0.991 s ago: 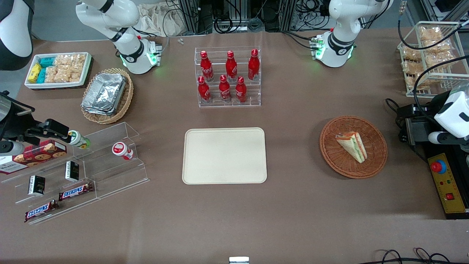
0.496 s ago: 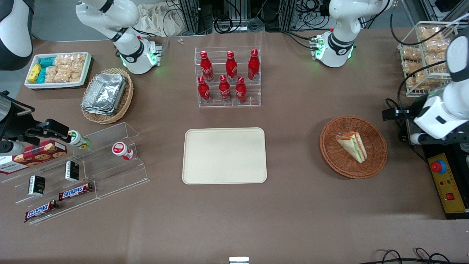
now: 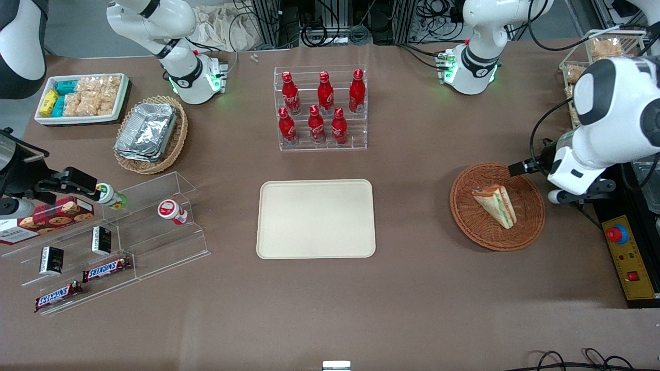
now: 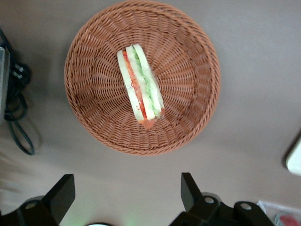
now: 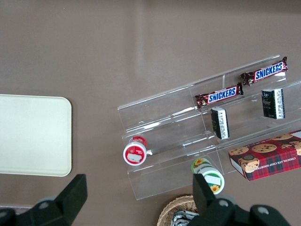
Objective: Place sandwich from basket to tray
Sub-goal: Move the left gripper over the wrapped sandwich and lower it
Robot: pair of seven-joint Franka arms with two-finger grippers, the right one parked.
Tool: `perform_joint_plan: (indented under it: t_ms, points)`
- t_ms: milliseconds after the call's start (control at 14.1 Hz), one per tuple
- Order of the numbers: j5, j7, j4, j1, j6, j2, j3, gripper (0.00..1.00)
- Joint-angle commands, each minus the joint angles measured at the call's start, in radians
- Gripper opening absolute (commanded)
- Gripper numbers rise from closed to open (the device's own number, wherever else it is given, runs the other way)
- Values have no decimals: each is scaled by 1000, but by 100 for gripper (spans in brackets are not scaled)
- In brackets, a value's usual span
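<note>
Currently the left arm's gripper (image 4: pixel 124 197) is hovering with jaws spread wide and holding nothing, just off the rim of the basket (image 4: pixel 89 56), where the sandwich (image 4: pixel 140 86) is lying near the middle, its long axis running roughly crosswise to the jaw gap.

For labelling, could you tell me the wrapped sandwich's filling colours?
Green and red-orange layers in the white-bread sandwich, clearest from the left wrist.

Open run of table between basket and tray

The claw (image 4: pixel 124 197), fingers spread, hangs above bare table (image 3: pixel 412 206) beside the basket (image 3: pixel 531 226) — nothing covers the sandwich (image 3: pixel 496 204). From the basket, the tray (image 3: pixel 316 218) lies at nine o'clock, bare table between; the bottle rack (image 3: pixel 322 108) stands at ten o'clock, well apart.
</note>
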Motion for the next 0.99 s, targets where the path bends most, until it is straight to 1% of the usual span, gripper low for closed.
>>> perform_joint_plan:
  t_ms: [0, 283, 566, 708, 920]
  points:
    - [-13, -152, -117, 8, 146, -18, -1, 100]
    - [-4, -258, -223, 8, 329, 18, -1, 99]
    - [2, -303, -236, 8, 403, 86, 1, 99]
    - [7, -306, -262, 8, 457, 97, 2, 99]
    - [13, -306, -268, 8, 486, 132, 7, 99]
